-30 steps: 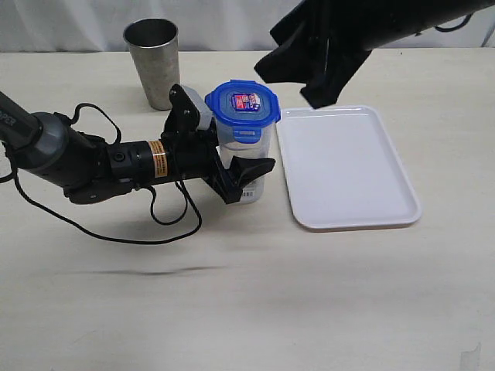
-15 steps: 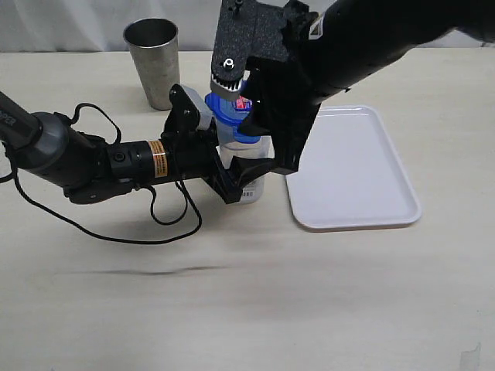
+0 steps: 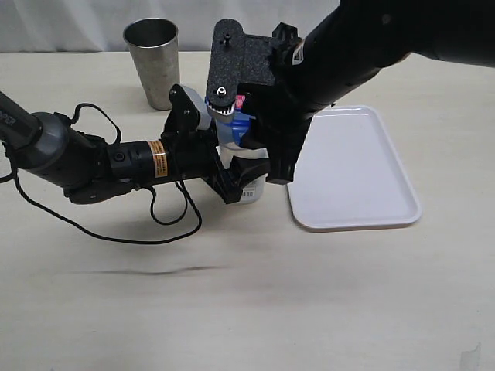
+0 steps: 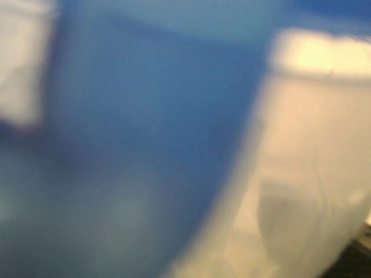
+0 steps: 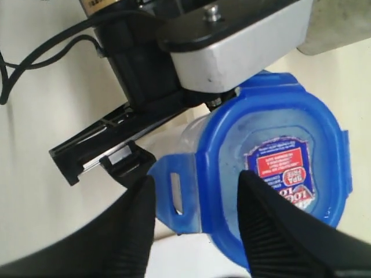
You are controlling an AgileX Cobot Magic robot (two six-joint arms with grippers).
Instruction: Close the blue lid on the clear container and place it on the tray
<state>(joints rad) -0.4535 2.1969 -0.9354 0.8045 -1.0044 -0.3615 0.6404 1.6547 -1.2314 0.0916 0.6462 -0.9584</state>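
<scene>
The clear container (image 3: pixel 250 191) stands upright on the table beside the tray (image 3: pixel 352 166), with the blue lid (image 3: pixel 240 126) resting on its mouth. My left gripper (image 3: pixel 246 164) comes in from the side and is shut on the container's body. My right gripper (image 3: pixel 259 143) hangs over the lid, open. In the right wrist view the right gripper (image 5: pixel 197 226) straddles a raised clip tab (image 5: pixel 177 194): one of its fingers (image 5: pixel 124 231) is outside the tab, the other above the lid (image 5: pixel 232 150) near its red-and-white sticker (image 5: pixel 281 171). The left wrist view is a blur of blue lid (image 4: pixel 127 145) and clear container (image 4: pixel 313 174).
A grey metal tumbler (image 3: pixel 152 62) stands behind the left arm at the back of the table. The left arm's cable (image 3: pixel 155 224) loops over the tabletop in front of it. The right arm covers the tray's far-left corner.
The right arm has swung down from the upper right and settled over the lid, hiding most of it in the exterior view. The left arm and container stayed still.
</scene>
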